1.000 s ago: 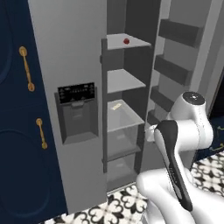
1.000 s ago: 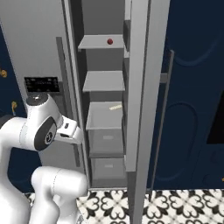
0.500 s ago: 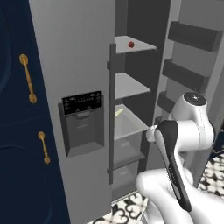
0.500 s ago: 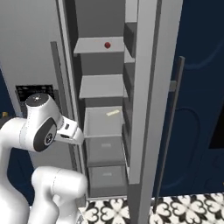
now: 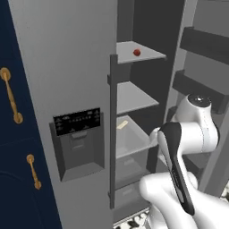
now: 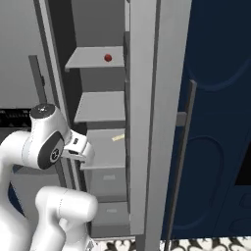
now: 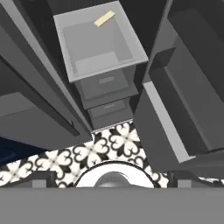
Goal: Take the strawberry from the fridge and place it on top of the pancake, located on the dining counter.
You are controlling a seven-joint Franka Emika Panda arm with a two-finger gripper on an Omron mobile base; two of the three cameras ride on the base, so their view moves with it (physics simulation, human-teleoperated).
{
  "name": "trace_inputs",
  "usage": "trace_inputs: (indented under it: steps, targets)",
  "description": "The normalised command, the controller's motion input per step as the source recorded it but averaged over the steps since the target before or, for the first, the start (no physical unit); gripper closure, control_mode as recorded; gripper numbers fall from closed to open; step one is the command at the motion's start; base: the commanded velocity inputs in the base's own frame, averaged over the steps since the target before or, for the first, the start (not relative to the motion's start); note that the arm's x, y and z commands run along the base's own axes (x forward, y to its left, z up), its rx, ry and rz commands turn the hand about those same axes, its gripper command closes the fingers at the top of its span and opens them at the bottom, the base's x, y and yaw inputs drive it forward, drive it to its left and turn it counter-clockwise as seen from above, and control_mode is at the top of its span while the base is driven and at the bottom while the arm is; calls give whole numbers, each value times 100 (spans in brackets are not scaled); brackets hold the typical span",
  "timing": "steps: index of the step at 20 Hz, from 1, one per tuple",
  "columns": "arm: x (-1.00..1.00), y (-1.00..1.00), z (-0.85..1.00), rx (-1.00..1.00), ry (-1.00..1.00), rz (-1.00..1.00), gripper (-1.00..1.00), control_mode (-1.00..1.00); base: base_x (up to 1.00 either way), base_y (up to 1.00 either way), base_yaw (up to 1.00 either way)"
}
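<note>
The fridge [image 5: 67, 89] stands with its right door [image 6: 142, 98] swung open and its grey shelves bare to view. The strawberry [image 5: 137, 52], a tiny red berry, rests on the top shelf [image 6: 108, 58]. My gripper [image 7: 113, 178] is open, its two dark tips wide apart with nothing between them. It points down at the fridge's lower drawers and the floor. My hand [image 6: 78, 147] hangs at the height of the third shelf, well below the strawberry and in front of the opening. The pancake and the dining counter are out of view.
A small pale yellow stick [image 5: 121, 125] lies on the third shelf [image 7: 104, 19]. Navy cupboards with gold handles [image 5: 13, 103] flank the fridge on the left, and a navy panel [image 6: 215, 122] stands on the right. The open door's racks [image 5: 201, 49] stand close by my arm. Patterned tiles [image 7: 109, 144] cover the floor.
The base has driven closer to the fridge, so shelves and strawberry loom larger in both base views. The arm keeps its pose and the gripper stays open.
</note>
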Motion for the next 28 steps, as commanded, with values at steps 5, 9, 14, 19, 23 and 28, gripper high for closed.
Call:
trace_inputs:
  steps: [5, 9, 14, 19, 23, 28]
  targets:
    - [0, 0, 0, 0, 0, 0, -100, 100, 51, -9, 19]
    - [0, 0, 0, 0, 0, 0, -100, 100, 39, 0, 28]
    - [0, 0, 0, 0, 0, 0, -100, 100, 26, -21, 33]
    - [0, 0, 0, 0, 0, 0, -100, 100, 22, -17, 3]
    - [0, 0, 0, 0, 0, 0, -100, 100, 35, -1, -15]
    - [0, 0, 0, 0, 0, 0, -100, 100, 39, 0, -16]
